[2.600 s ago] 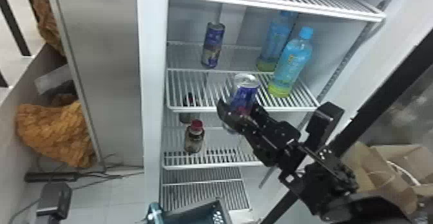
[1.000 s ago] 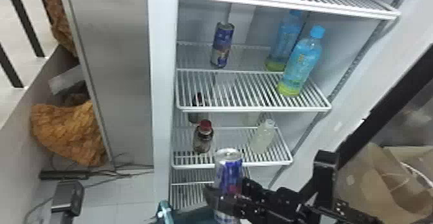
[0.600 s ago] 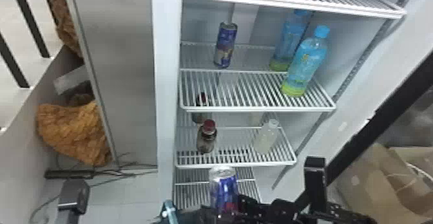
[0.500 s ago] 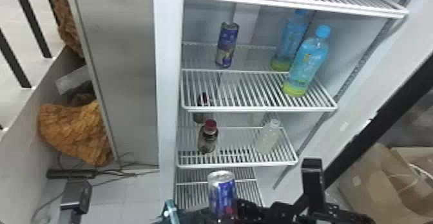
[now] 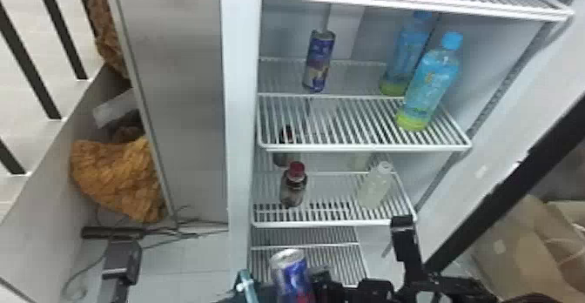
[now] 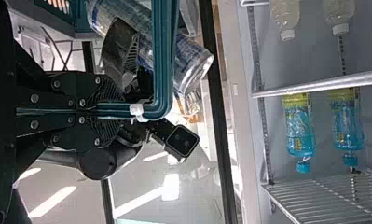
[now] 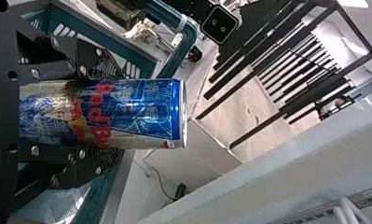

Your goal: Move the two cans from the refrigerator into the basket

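right gripper [image 7: 113,112] snug round near can [image 7: 146,109] by the basket [image 7: 104,35] — thin-walled, probably slick, wants even pressure — left gripper [image 6: 120,110] closed on handle [image 6: 162,56], far can [image 5: 320,60] (upright, shelved) best taken mid-body.

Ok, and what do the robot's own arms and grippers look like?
The left gripper and right gripper are both black, built of angular plates with round silvery screws; their jaws bear finely ridged strips. The right arm is black too, with blocky sections. Near the right gripper sits a squarish black box with two small round lenses.
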